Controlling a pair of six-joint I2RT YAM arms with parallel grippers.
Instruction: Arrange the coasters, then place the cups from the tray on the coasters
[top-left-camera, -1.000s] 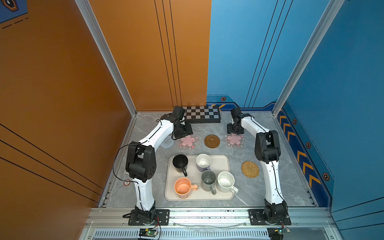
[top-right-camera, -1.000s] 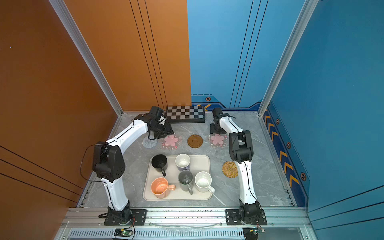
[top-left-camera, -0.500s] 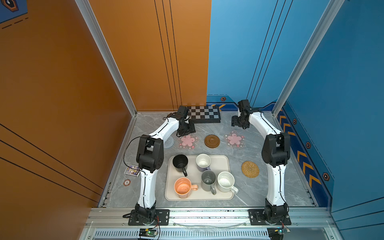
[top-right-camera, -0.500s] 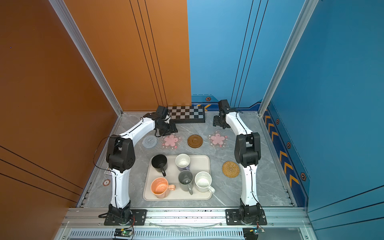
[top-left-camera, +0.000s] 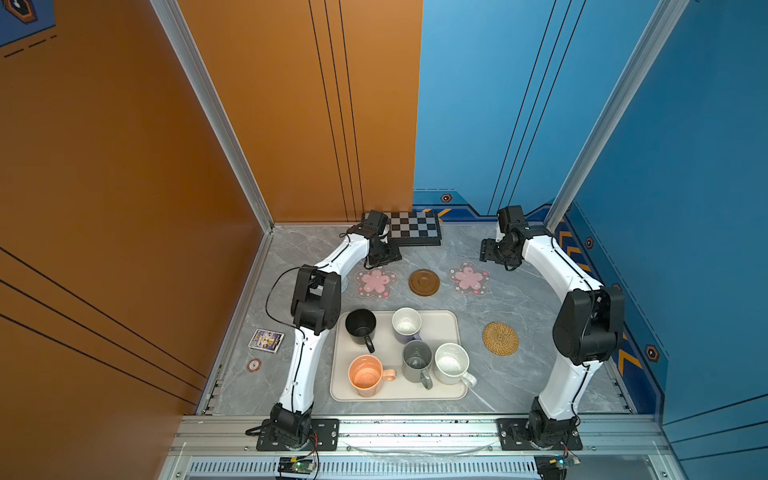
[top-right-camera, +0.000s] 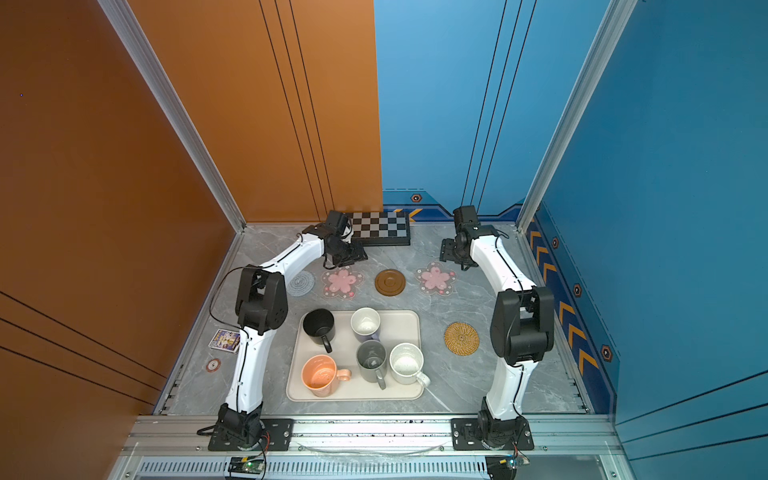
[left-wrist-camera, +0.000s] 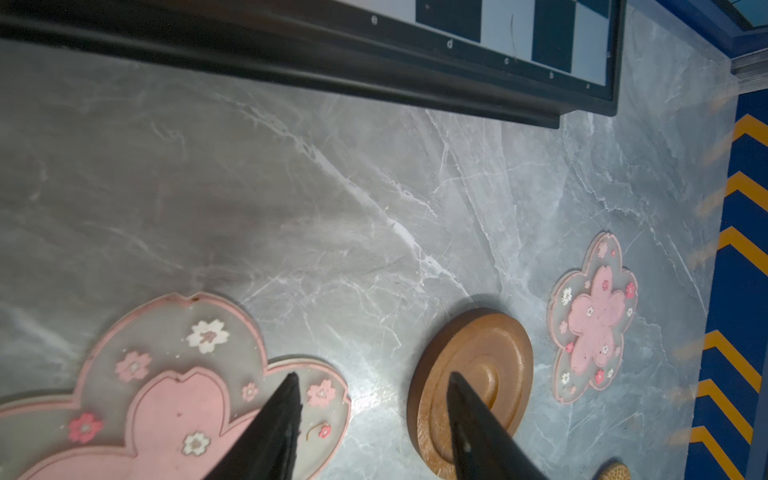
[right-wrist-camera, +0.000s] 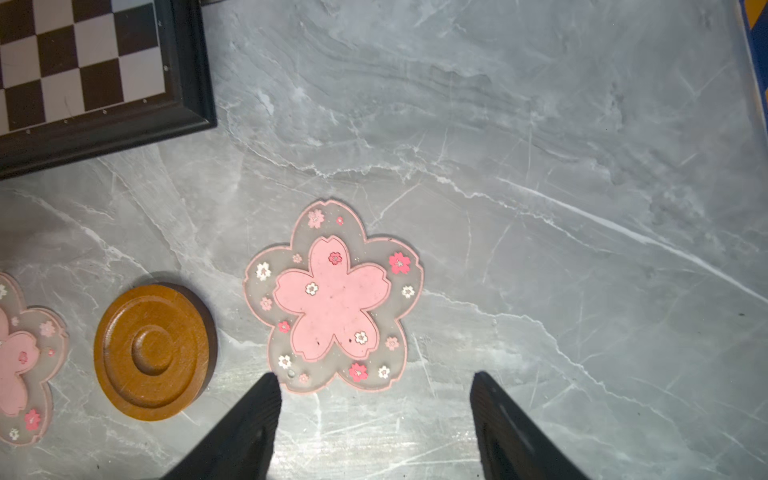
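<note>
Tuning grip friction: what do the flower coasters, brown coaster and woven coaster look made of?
Flower coasters: likely soft silicone or PVC, matte; translucent grey border, raised pink petals.
Brown coaster: looks like turned wood, satin varnish; concentric rings, soft sheen.
Woven coaster: probably rattan or similar fibre; tan spiral weave, finish too small to tell.

Glossy grey marble-look tabletop (right-wrist-camera: 540, 124), polished wooden coaster (right-wrist-camera: 153, 351), rubbery matt flower coaster (right-wrist-camera: 332, 297), woven rattan coaster (top-left-camera: 500, 338)

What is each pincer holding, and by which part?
Nothing is held. The left pincer and the right pincer both stand open and empty.
</note>
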